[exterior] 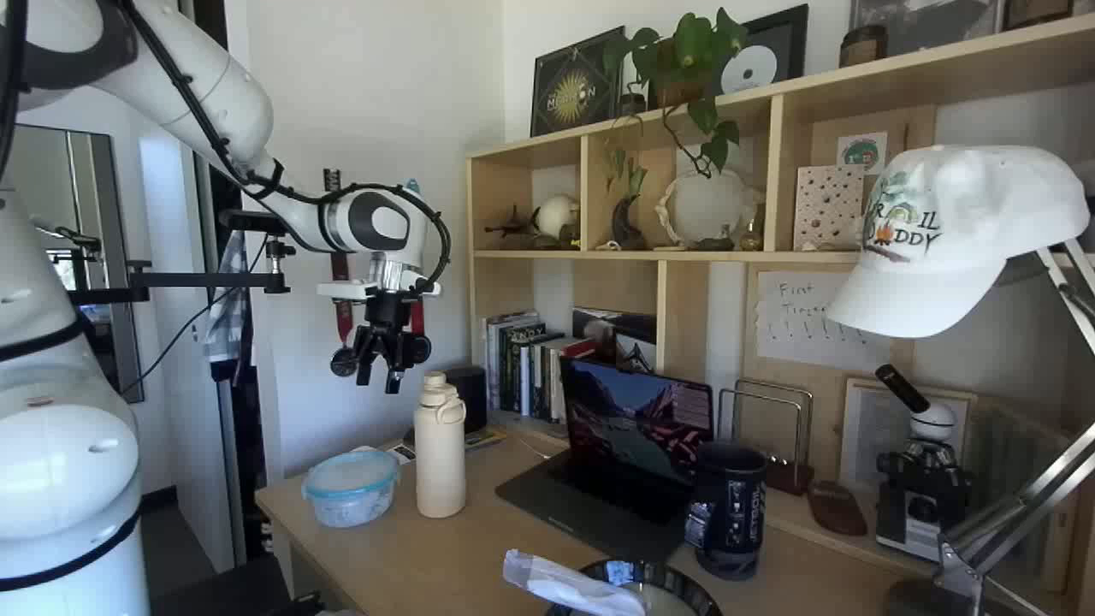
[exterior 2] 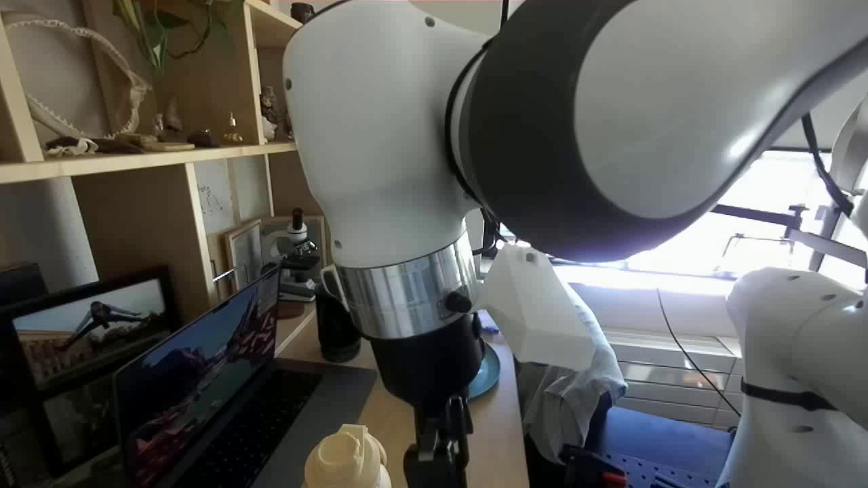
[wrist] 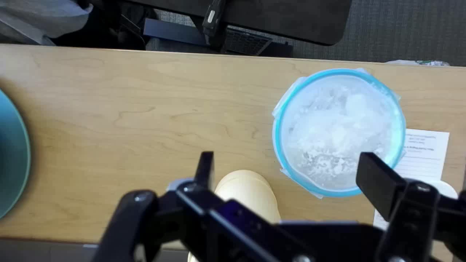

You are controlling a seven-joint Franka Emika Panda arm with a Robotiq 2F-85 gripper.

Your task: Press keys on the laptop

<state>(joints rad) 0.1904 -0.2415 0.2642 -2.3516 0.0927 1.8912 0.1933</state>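
Observation:
The slim black laptop (exterior: pixel 637 415) stands open on the desk, its screen showing a red, blue and dark picture. It also shows in an exterior view (exterior 2: pixel 203 373). Its dark keys (exterior 2: pixel 258 420) lie in rows on the deck; in an exterior view the keyboard (exterior: pixel 612 489) is too dark to tell single keys apart. My gripper (exterior: pixel 378 378) hangs in the air above the desk, apart from the laptop, over the area by the bottle and container. In the wrist view the gripper (wrist: pixel 287 160) has its fingers wide apart with nothing held. A dark grey strip at the lower left there looks like the laptop's front edge.
A cream bottle (exterior: pixel 440 466) stands upright between gripper and laptop. A blue-rimmed container (wrist: pixel 338 127) sits near the desk's edge. A black mug (exterior: pixel 730 513) stands beside the laptop. A blue-green dish (wrist: pixel 12 156) lies farther along. Shelves (exterior: pixel 624 255) rise behind.

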